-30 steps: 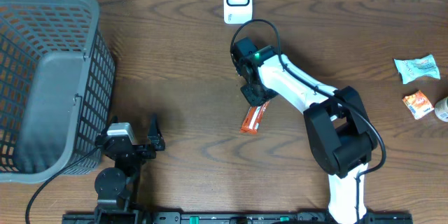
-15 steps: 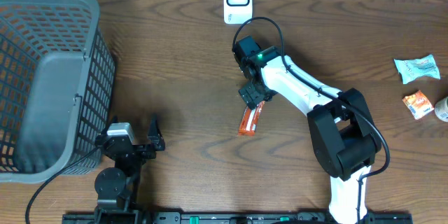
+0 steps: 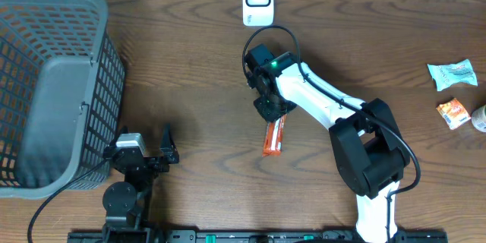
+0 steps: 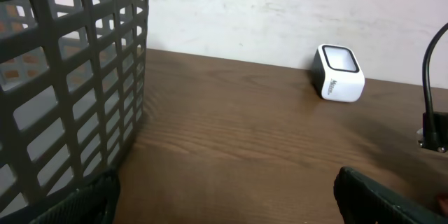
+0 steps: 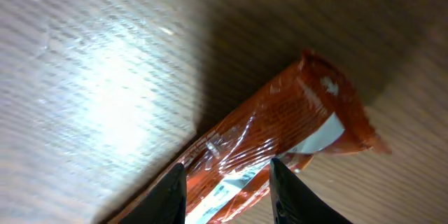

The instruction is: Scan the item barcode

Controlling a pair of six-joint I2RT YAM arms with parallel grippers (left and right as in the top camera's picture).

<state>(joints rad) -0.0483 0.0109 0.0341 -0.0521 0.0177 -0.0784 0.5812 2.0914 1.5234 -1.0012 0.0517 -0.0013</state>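
Overhead: basket (image 3: 91, 0) left. Left gripper (image 3: 170, 144) at near edge beside it, jaws wide apart, idle. Scanner (image 3: 257, 0) far centre. Right gripper (image 3: 272, 114) nearer, fingers flanking far end of orange packet (image 3: 274, 138); clamped or only straddling, cannot tell. Risk: end-only hold on slick film, so packet slips or swings and barcode misses scanner.

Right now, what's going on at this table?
The right gripper is down on an orange snack packet in the middle of the table, its fingers on either side of the end nearer the white scanner. Whether they have it clamped is not clear. The scanner sits at the far edge, apart from the packet, so no scan yet. The left gripper rests open beside the grey basket, holding nothing.
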